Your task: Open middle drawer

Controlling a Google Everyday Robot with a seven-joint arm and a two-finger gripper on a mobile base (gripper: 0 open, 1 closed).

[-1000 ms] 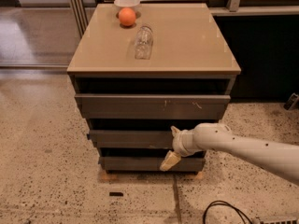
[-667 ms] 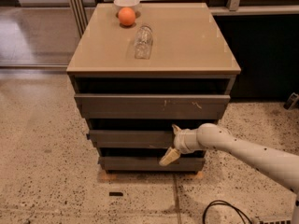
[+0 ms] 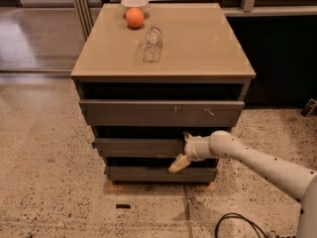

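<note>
From the one camera view, the middle drawer (image 3: 138, 147) is sitting second in the stack of three dark grey fronts. It is below the taller scratched front (image 3: 161, 113) and above the bottom front (image 3: 158, 173). Its plain face is jutting slightly forward of the bottom one.

The white arm (image 3: 257, 162) is reaching in from the right, low over the speckled floor. The gripper (image 3: 182, 150) is sitting at the right part of the middle drawer's front. Its fingers are standing spread, one tip poking up at the front's top edge and the tan one (image 3: 178, 164) hanging below its lower edge. Whether they are pressing on the front, I cannot tell.

On the tan cabinet top (image 3: 198, 48), an orange (image 3: 134, 18) is resting against a white bowl (image 3: 134, 2), and a clear glass (image 3: 152, 44) is lying on its side nearby. A black cable (image 3: 237, 224) is curling on the floor beneath the arm.
</note>
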